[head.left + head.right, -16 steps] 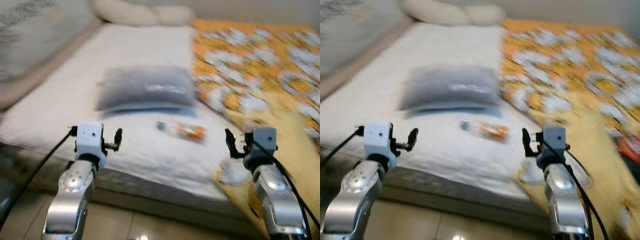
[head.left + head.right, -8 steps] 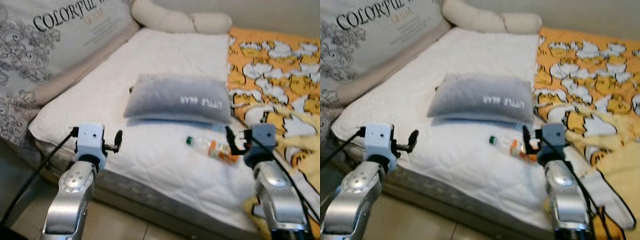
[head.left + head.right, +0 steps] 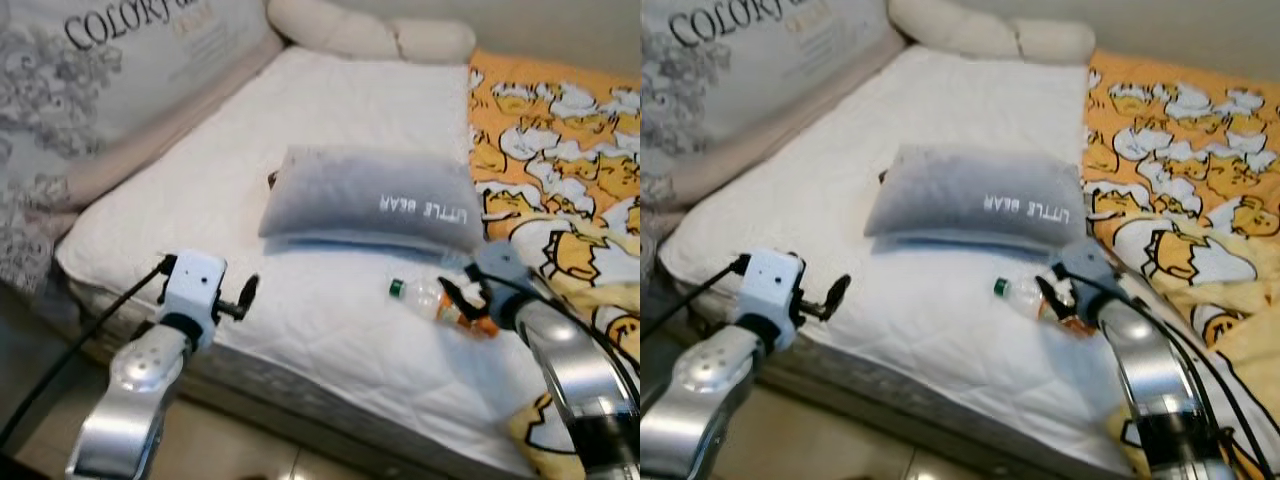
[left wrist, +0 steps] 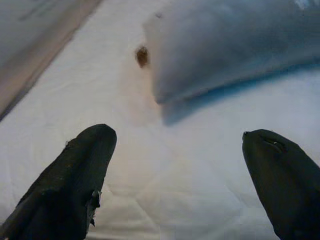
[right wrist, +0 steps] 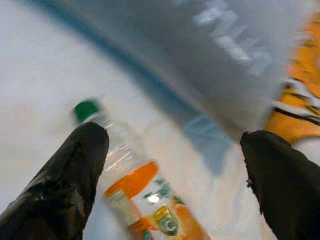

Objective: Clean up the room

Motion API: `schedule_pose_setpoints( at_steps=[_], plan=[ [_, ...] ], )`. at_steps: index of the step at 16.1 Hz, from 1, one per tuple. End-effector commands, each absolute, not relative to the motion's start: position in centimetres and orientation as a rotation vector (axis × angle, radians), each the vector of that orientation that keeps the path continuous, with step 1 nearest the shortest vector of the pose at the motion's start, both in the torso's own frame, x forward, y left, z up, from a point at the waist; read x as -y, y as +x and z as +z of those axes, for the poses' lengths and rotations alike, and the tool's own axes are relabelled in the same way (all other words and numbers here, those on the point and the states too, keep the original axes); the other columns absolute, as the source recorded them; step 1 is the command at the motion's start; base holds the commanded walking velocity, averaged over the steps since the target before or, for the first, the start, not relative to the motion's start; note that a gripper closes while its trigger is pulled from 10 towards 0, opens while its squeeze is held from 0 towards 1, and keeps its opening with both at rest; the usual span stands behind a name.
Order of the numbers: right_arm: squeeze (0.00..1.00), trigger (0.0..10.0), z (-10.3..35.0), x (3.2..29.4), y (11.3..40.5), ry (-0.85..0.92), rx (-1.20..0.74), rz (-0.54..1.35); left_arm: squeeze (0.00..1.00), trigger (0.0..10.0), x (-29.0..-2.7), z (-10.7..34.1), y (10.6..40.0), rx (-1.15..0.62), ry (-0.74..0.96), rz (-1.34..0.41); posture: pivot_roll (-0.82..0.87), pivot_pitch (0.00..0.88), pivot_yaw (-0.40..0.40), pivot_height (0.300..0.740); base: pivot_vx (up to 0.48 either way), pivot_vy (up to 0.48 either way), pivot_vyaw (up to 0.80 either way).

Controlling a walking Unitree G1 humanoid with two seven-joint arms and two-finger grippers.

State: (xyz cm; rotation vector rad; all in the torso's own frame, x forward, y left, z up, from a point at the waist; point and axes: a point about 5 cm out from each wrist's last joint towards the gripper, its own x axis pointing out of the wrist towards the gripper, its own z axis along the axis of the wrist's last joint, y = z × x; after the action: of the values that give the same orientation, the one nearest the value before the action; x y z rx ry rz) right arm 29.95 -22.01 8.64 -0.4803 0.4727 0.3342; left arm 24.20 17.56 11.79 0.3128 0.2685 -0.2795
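Right gripper spread wide over clear plastic bottle with orange label near bed's front edge; off-centre, bottle may roll away. Left gripper spread, idle.

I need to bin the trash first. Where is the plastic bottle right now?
The plastic bottle lies on its side on the white mattress, just in front of the grey pillow, with the open right pincer right over it.

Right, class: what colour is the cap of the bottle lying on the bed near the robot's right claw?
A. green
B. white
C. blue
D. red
A: the bottle between the open fingers of the right claw has a green cap above its orange label.
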Motion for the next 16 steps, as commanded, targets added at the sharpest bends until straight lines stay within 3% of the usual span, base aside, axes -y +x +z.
schedule_pose_setpoints(
  at_steps=[1, 6, 16],
  plan=[
    [0.00, 10.0, 8.4, 22.4, 30.2, -0.528, -0.507, 0.367, 0.00, 10.0, -17.1, 12.0, 24.0, -0.273, 0.320, -0.334, 0.00, 0.000, -0.016, 0.740, 0.000, 0.000, 0.00],
    [0.00, 10.0, 6.6, 23.3, 32.3, -0.714, -0.689, 0.498, 0.00, 10.0, -17.1, 12.3, 24.1, -0.324, 0.421, -0.574, 0.02, 0.000, -0.001, 0.740, 0.000, 0.000, 0.00],
    [0.00, 10.0, 3.8, 26.0, 31.5, -0.836, -0.854, 0.337, 0.00, 10.0, -17.8, 14.1, 21.9, -0.414, 0.501, -0.835, 0.15, 0.000, 0.053, 0.740, 0.000, 0.000, 0.00]
  ],
)
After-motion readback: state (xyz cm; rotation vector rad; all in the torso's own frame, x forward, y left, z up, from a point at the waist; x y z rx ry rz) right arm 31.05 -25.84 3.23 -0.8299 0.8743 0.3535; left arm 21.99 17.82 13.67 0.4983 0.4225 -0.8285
